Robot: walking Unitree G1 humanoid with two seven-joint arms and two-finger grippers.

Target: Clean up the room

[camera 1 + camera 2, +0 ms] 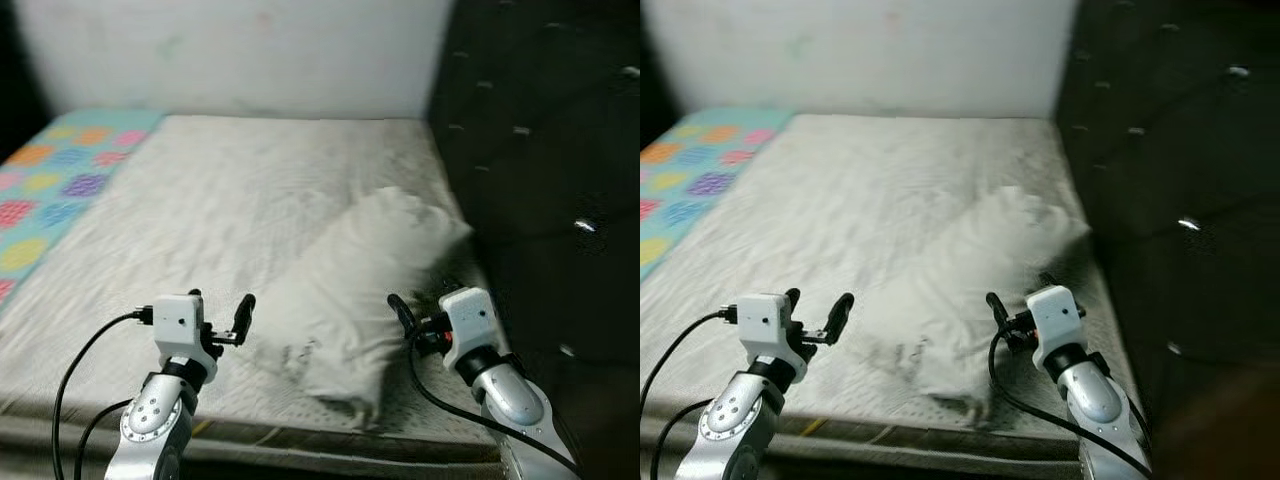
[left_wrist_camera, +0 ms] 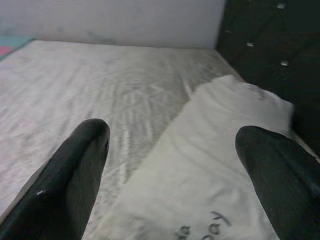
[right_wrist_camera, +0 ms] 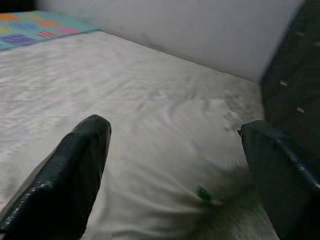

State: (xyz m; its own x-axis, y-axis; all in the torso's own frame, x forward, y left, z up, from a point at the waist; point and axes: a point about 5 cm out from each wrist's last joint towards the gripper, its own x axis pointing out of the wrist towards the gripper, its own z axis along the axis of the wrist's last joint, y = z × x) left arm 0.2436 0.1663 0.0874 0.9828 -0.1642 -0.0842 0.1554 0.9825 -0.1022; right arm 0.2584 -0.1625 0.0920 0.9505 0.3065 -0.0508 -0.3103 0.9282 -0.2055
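Observation:
A white pillow lies slantwise on the right side of the bed, its far end close to the dark headboard. It has dark print near its front end. My left gripper hovers open just left of the pillow's near end, and its wrist view looks along the pillow between its fingers. Just right of that same end, my right gripper is open over the pillow's edge, with the pillow beneath its fingers. Neither gripper holds anything.
A wrinkled white sheet covers the mattress. A colourful patterned blanket lies along the bed's left side. A dark tufted headboard rises on the right, a pale wall stands behind, and the mattress's front edge is near me.

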